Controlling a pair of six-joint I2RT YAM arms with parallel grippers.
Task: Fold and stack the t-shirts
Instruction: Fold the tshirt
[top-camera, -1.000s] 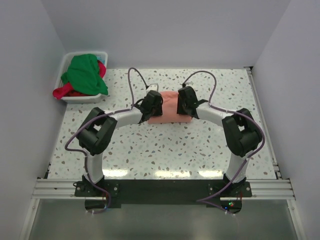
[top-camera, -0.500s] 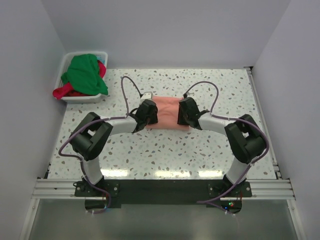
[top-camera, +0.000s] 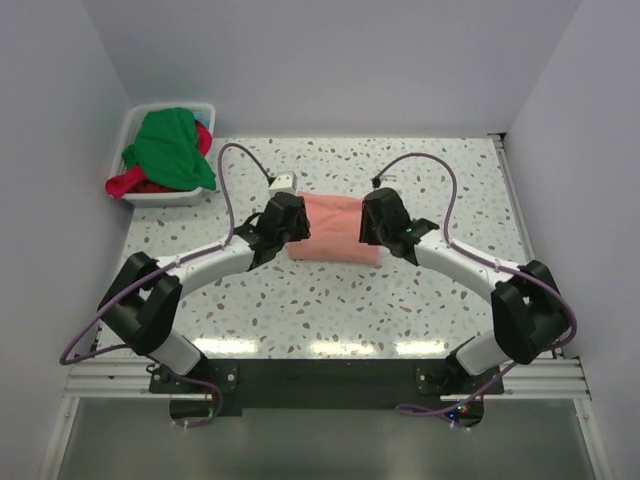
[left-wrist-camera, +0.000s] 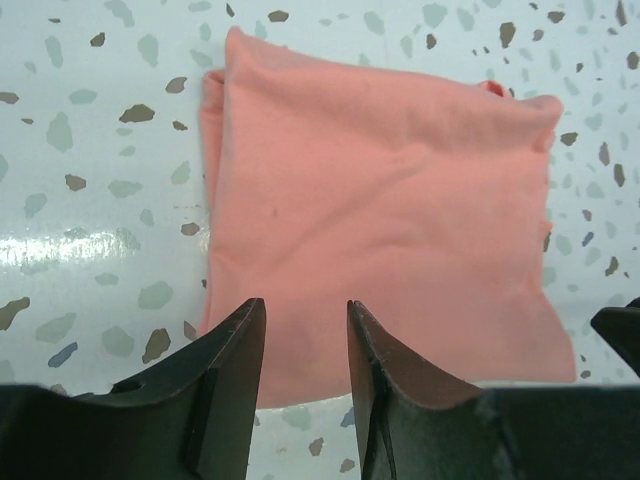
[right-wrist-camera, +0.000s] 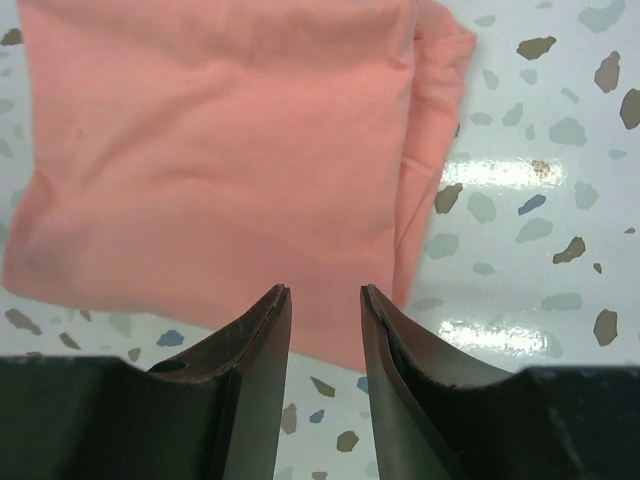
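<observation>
Tub (top-camera: 152, 199), white, at 10 o'clock on table (top-camera: 330, 300): green t-shirt (top-camera: 168, 148) heaped over red-magenta t-shirt (top-camera: 122, 184). Left gripper (left-wrist-camera: 305, 312): jaws partly apart, holding nothing, at 9 o'clock of salmon-pink t-shirt (top-camera: 335, 228), folded flat mid-table. Right gripper (right-wrist-camera: 325, 294): jaws partly apart, holding nothing, at its 3 o'clock.

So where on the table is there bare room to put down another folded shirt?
The table strip between the pink shirt and the near edge is bare, and so is the far right corner. The middle is crowded: the left claw and right claw flank the shirt. The far left corner holds the tub with the green shirt.
</observation>
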